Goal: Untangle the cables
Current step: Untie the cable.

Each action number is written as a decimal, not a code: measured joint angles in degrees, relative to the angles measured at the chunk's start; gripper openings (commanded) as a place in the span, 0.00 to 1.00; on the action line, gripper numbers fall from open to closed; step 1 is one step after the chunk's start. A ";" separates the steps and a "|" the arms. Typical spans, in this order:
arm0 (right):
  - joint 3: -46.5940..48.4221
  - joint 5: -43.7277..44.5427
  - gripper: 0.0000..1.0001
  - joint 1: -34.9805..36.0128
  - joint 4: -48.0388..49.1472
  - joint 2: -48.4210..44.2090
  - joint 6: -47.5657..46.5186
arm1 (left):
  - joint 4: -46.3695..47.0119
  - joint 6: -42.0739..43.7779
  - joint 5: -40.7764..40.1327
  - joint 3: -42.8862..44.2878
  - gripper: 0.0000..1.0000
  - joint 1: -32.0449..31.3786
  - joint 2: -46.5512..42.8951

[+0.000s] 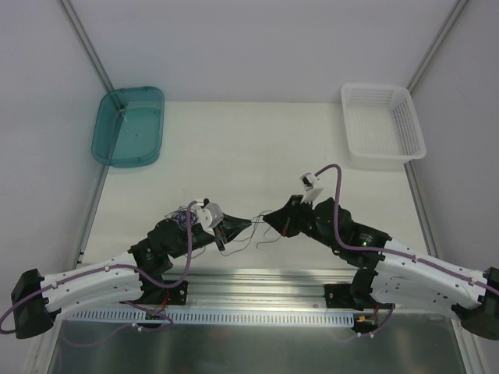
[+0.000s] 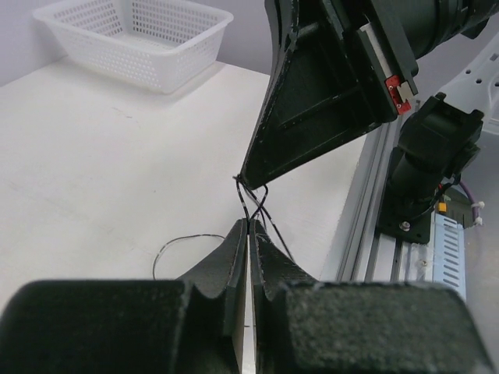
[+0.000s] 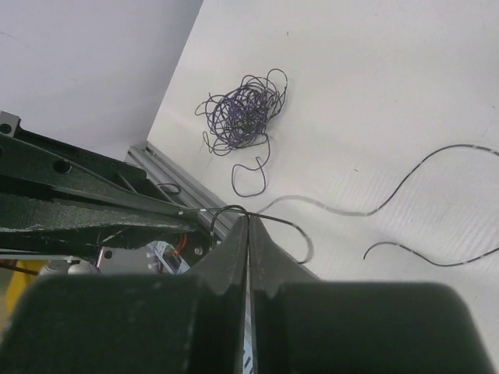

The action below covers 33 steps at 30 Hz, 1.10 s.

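The cables are thin dark purple-black strands. Most form a tangled bundle (image 3: 242,113) on the white table; in the top view the bundle (image 1: 182,215) lies beside my left wrist. My left gripper (image 2: 249,224) is shut on a few strands (image 2: 254,199) that run up to the tip of my right gripper. My right gripper (image 3: 249,219) is shut on a curved strand (image 3: 234,210) that leads to my left gripper's finger (image 3: 117,212). In the top view the left gripper (image 1: 242,224) and right gripper (image 1: 269,219) meet tip to tip, well above the table.
Loose strands (image 3: 437,165) lie on the table right of the bundle. A teal tray (image 1: 129,125) stands at the back left and a white mesh basket (image 1: 382,125) at the back right. An aluminium rail (image 1: 257,284) runs along the near edge.
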 measured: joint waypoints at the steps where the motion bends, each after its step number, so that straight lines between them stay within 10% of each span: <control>1: -0.85 0.92 0.01 -0.20 0.17 -1.22 1.25 | 0.35 -0.70 -0.37 -0.39 0.00 0.00 -0.48; 12: -1.84 3.96 0.01 -0.13 -3.10 -2.64 8.04 | 2.01 -5.01 -3.93 -2.60 0.00 -0.39 -1.18; 21: -5.03 14.49 0.01 -1.03 -12.98 -7.85 11.45 | -3.89 -13.07 -23.93 -2.82 0.00 -0.33 -6.69; 33: 6.10 6.82 0.26 -0.55 -12.87 1.20 -2.51 | -7.91 -11.39 -13.70 0.70 0.00 -0.33 0.94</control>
